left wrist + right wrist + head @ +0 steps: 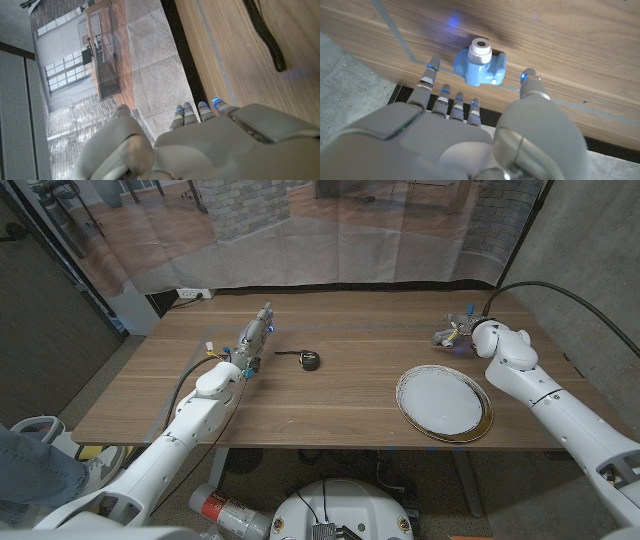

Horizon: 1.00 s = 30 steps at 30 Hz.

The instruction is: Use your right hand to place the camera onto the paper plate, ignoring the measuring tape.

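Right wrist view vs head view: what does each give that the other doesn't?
Right wrist view: the camera up close, a small blue body with a white lens, lying untouched on the wood past the open fingers. Head view: the paper plate, the measuring tape at mid-table and the left hand, fingers extended, holding nothing. Both: the right hand and the table.

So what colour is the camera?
Light blue with a white lens; the camera shows best in the right wrist view.

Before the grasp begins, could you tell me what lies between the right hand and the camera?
Only bare wood: the right wrist view shows the right hand open, fingers spread, just short of the blue camera.
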### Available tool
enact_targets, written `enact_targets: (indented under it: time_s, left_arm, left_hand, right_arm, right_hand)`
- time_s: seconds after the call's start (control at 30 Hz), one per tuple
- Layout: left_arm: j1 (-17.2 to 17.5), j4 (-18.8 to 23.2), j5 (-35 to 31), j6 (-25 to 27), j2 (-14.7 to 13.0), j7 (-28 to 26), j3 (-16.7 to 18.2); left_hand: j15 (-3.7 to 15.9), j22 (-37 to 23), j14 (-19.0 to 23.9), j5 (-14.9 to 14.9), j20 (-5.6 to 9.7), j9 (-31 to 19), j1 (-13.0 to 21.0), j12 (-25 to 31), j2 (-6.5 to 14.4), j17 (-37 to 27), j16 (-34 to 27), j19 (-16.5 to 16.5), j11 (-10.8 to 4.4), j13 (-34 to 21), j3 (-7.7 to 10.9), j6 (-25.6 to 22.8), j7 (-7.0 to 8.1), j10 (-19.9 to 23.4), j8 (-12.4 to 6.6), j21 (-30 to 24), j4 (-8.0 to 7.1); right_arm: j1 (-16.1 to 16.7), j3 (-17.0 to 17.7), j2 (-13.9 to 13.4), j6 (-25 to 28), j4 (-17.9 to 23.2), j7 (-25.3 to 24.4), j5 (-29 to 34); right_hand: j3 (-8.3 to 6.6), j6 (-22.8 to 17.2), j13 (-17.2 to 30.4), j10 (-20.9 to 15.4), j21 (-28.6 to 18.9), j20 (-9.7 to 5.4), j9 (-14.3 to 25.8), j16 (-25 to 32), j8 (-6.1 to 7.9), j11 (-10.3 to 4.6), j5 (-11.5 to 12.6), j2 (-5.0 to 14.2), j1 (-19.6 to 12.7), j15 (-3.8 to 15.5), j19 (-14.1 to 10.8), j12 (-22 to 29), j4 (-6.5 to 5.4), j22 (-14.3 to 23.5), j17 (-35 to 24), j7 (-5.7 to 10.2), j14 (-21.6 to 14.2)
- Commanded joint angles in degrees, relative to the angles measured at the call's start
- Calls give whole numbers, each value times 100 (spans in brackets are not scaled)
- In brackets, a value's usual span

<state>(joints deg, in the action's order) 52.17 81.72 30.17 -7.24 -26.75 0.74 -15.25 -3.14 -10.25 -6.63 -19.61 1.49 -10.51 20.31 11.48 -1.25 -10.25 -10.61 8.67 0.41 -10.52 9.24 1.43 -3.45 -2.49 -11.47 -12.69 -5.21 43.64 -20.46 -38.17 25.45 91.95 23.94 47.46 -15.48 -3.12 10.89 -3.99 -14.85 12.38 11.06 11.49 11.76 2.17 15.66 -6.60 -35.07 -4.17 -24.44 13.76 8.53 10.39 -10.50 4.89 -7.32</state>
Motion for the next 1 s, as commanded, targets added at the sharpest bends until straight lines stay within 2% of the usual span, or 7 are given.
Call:
enact_targets:
  time_s: [0.03,0.23,0.4,0.77,0.83,0.93,1.0]
  left_arm:
    - [86,161,-12,44,-56,-113,23]
    - [122,177,3,26,-59,-135,33]
    - [131,184,7,18,-62,-145,33]
    - [188,235,7,12,-71,-194,37]
    - [203,255,8,16,-78,-207,41]
    - [225,280,16,27,-90,-217,46]
    - [238,290,23,35,-92,-230,51]
  left_hand:
    - [5,-26,-12,26,-63,-25,0,15,50,-32,-18,14,-10,-24,-20,-4,-4,-24,2,18,2]
    - [7,-26,-13,29,-65,-25,-1,16,54,-32,-19,17,-6,-24,-26,-18,-2,-21,-2,23,1]
    - [4,-27,-14,31,-68,-25,-1,15,58,-32,-18,14,-11,-24,-31,-24,0,-23,-3,25,0]
    - [9,-28,-7,36,-75,-25,-2,18,64,-33,-22,14,-14,-24,-41,-34,12,-15,-4,32,-2]
    - [5,-28,-10,36,-75,-25,-2,19,66,-33,-21,10,-16,-24,-44,-36,10,-10,-4,31,-2]
    - [5,-28,-9,38,-75,-25,-2,19,67,-33,-21,8,-16,-24,-46,-41,7,-10,-5,32,-2]
    - [5,-28,-8,38,-72,-25,-2,19,68,-33,-21,8,-16,-24,-48,-43,5,-10,-6,33,-2]
  right_arm:
    - [-48,-83,26,2,-170,-131,53]
    - [-35,-117,23,15,-210,-223,122]
    - [-47,-128,38,67,-237,-200,133]
    - [-74,-191,70,130,-349,-247,186]
    - [-78,-205,77,112,-380,-298,197]
    - [-95,-228,106,95,-447,-382,212]
    - [-106,-246,130,96,-490,-439,228]
  right_hand:
    - [-43,-51,35,-117,-36,-11,13,61,40,-13,28,39,-102,42,-139,58,-11,17,-16,31,-138]
    - [-56,-126,48,-185,-60,-27,15,85,57,-53,30,61,-142,105,-290,84,-15,18,-25,76,-269]
    - [-86,-228,65,-301,-96,-27,17,122,73,-94,25,124,-188,188,-510,127,-35,17,-50,104,-456]
    - [-122,-437,93,-562,-105,-111,18,172,115,-165,-6,189,-255,333,-727,232,-48,17,-82,147,-717]
    - [-131,-505,98,-608,-115,-153,18,179,133,-177,-13,202,-273,351,-789,250,-48,17,-87,166,-766]
    - [-144,-625,106,-686,-123,-303,19,199,160,-215,-27,218,-303,395,-878,280,-47,19,-96,189,-876]
    - [-150,-638,108,-692,-126,-324,18,203,160,-233,-30,228,-314,414,-901,282,-47,19,-99,201,-900]
